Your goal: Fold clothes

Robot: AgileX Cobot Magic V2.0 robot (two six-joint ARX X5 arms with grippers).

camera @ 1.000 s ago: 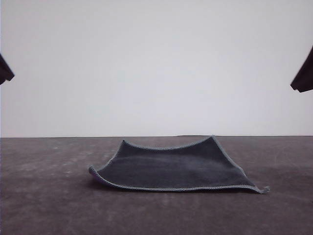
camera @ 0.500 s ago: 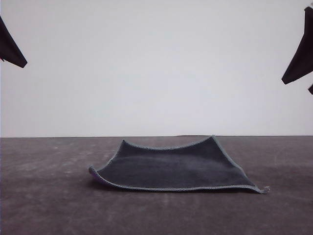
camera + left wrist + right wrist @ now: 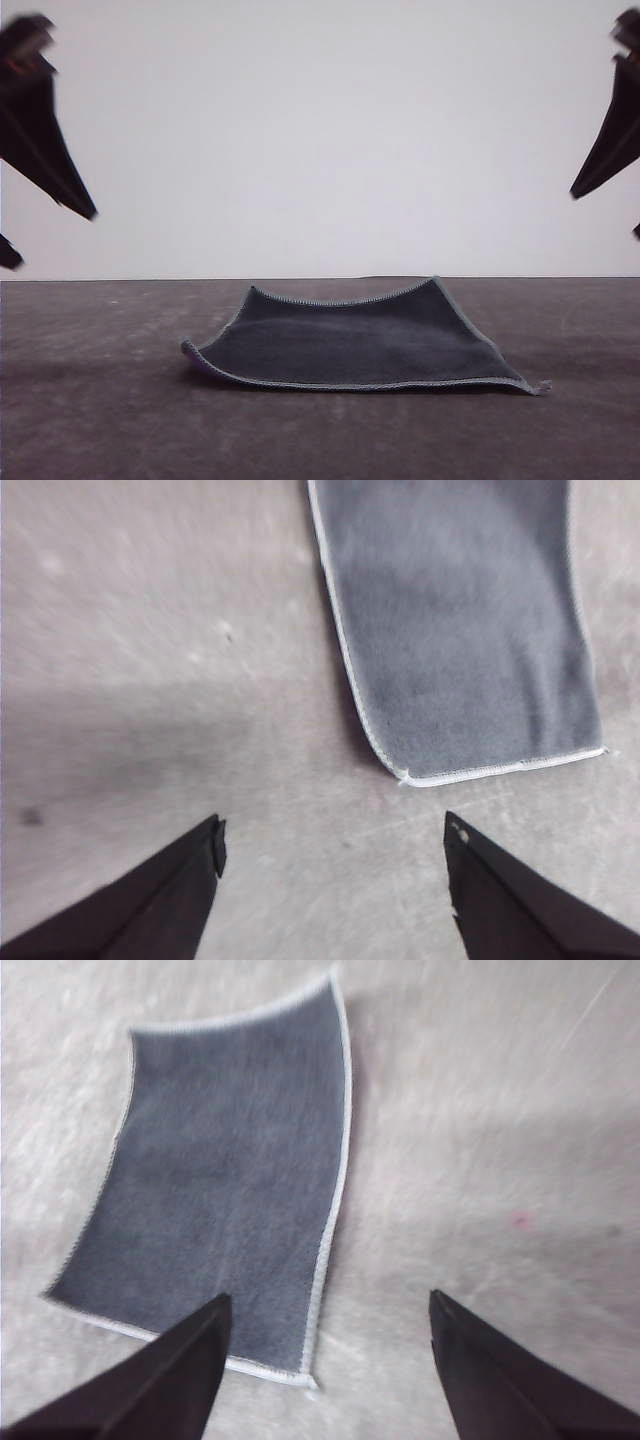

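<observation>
Jaws spread on both the left gripper (image 3: 330,845) and right gripper (image 3: 328,1320), now dropping toward the flat cloth (image 3: 355,340), nearing a grasp.

A plain, pale wall (image 3: 320,130) in whitish grey filled the space behind the table, bare and evenly lit with no hard shadows. The table (image 3: 100,420) was covered in a dark grey-brown, mottled surface with faint scuffs and lighter specks, and its far edge met the wall in a straight horizontal line.
</observation>
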